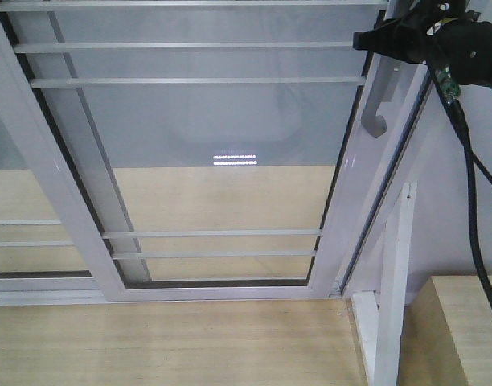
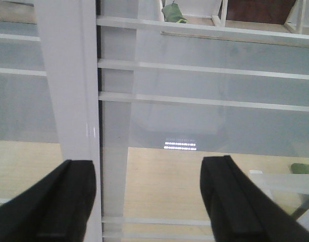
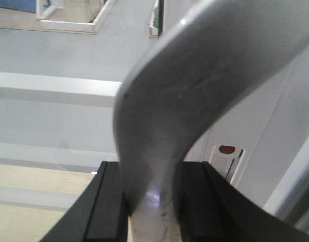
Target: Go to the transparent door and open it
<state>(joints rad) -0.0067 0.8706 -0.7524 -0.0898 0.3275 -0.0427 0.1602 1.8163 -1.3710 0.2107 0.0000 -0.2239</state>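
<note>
Jaws of the left gripper (image 2: 149, 201) are spread wide before the door (image 1: 222, 145), clear glass in a glossy white frame; those of the right gripper (image 3: 152, 201) are clamped on its curved grey metal handle (image 3: 195, 75), at the right rail.

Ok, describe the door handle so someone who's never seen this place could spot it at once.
Find the tall glass door with thin white bars filling the front view. Follow its right rail upward: the handle is the curved grey metal strip hooking off that rail, clamped in the right gripper. Everything nearby is glossy white, and the left panel has none.
</note>
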